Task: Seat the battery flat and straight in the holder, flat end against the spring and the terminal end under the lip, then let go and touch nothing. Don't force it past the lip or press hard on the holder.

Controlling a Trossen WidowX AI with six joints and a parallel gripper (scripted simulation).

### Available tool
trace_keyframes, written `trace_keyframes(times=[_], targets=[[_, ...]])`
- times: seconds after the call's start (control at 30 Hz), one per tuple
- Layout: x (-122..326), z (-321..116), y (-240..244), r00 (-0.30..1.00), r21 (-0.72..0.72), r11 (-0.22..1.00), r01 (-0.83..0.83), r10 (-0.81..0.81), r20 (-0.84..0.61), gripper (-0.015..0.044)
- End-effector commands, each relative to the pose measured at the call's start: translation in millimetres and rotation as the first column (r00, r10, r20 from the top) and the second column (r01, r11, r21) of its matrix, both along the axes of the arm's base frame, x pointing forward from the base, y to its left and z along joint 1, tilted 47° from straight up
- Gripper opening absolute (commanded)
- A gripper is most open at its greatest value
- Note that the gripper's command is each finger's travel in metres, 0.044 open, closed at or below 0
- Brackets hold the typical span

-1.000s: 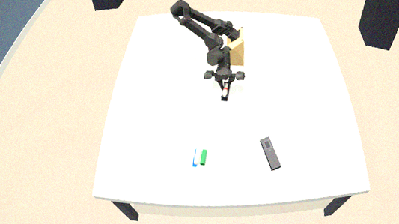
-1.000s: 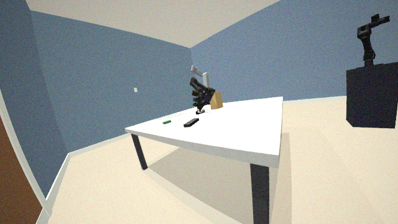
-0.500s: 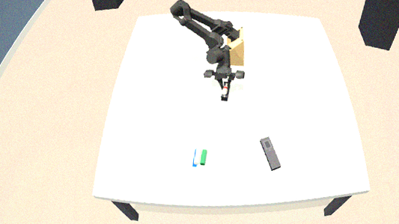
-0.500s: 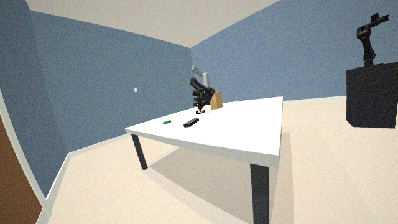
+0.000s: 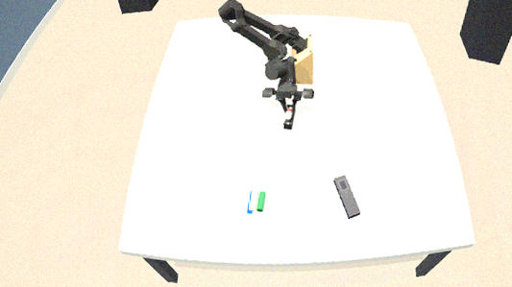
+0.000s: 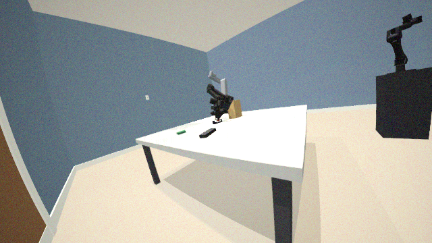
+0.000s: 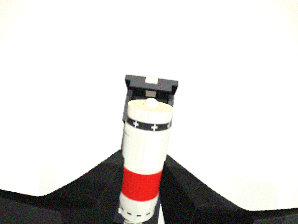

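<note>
The white battery (image 7: 145, 150) (image 5: 288, 113) with a red band stands between the fingers of my gripper (image 7: 143, 159), which is shut on it. In the wrist view its terminal end, with plus marks, points up the picture toward the holder's lip end. The black holder (image 7: 172, 87) (image 5: 288, 126) (image 6: 214, 122) lies on the table under and beyond the battery. The battery overlaps the holder's channel and a gap shows between the terminal and the lip. The spring end is hidden below the battery and fingers. I cannot tell whether the battery touches the holder's floor.
A dark remote-like object (image 5: 347, 197) (image 6: 207, 133) lies toward the front right of the white table (image 5: 196, 156). A green cylinder (image 5: 261, 201) (image 6: 181, 132) lies beside a white and a blue piece (image 5: 250, 206) at the front. A wooden block (image 5: 305, 69) (image 6: 235, 109) stands by the arm.
</note>
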State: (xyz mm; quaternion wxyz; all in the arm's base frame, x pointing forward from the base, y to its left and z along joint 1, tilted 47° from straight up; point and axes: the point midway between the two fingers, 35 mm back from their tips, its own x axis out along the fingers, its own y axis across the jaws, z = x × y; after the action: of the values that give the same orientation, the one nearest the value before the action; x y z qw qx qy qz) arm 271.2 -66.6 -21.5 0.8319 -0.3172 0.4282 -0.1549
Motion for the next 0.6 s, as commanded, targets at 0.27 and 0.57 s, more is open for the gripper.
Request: trace_keyframes(times=[0.27,0.57], targets=[[-6.3,-3.6,-0.2,1.0,0.003,1.0,0.003,-0.003,-0.026,0.0072],[-1.3,-7.2,0.9,0.998,0.015,0.999,0.029,-0.028,-0.057,0.0072]])
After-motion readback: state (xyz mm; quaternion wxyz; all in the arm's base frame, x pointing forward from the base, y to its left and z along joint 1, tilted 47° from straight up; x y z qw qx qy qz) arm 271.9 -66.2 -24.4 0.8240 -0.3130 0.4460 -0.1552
